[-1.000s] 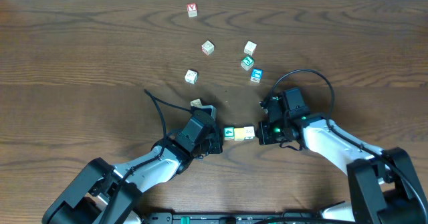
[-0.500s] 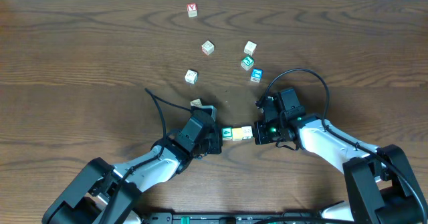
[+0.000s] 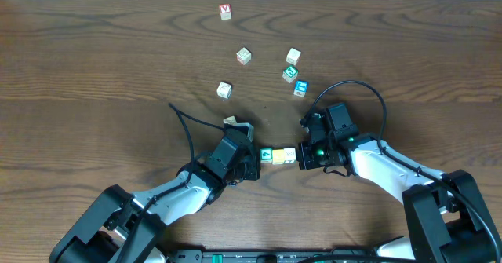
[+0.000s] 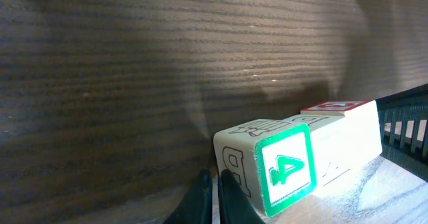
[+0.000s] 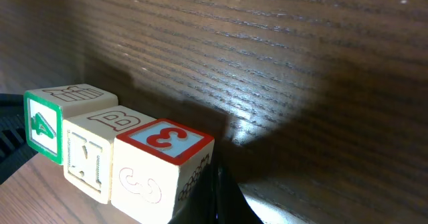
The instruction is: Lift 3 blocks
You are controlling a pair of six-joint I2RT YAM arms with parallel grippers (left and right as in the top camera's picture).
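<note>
Three blocks (image 3: 279, 155) sit in one row, near centre of the table (image 3: 94, 59), pinched end to end. Left gripper (image 3: 259, 158) presses the green-faced end, right gripper (image 3: 300, 156) the red-marked end. Both pairs of fingers are together, pushing as closed tips. Squeeze looks set; cannot tell whether the row is off the wood. Loose cubes (image 3: 244, 56) farther off: seven, one half hidden by the left arm.

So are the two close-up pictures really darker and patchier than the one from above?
Overhead view: even light, the table sharp, the row of three blocks clear. Left wrist view: heavy shadow over most of the wood, only the green 4 block and the corner beside it brightly lit. Right wrist view: a glare patch on the wood beside the red 3 block, dark corners.
</note>
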